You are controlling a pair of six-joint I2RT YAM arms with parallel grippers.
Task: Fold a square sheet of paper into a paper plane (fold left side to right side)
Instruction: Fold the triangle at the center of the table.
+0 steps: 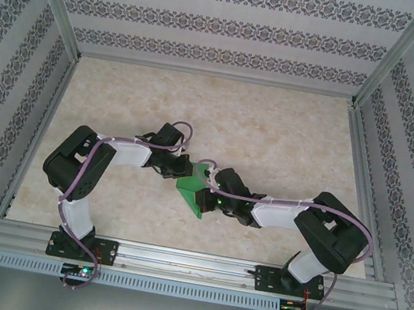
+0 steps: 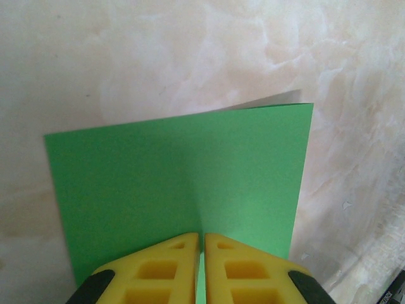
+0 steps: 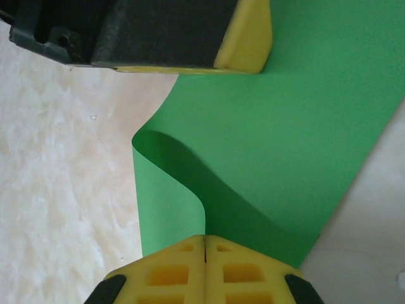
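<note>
From above, the thin square bright green paper sheet (image 1: 189,186) is spanning between both jaws. Left wrist: left jaws are pinching its near edge. Right wrist: right jaws are pinching its curling edge; seemingly light, floppy, best held by edges.

A: From above, how much of the square sheet of paper (image 1: 191,188) can you make out?
B: One small green patch; the left gripper (image 1: 183,170) and right gripper (image 1: 208,194) cover the rest, and their fingertips are too small to tell apart
A: And at the wrists?
B: Left wrist: the yellow fingers (image 2: 164,266) run off the bottom edge and hide the sheet's near edge; right wrist: the sheet is cut off at top and right, and its curled flap hides what lies beneath
</note>
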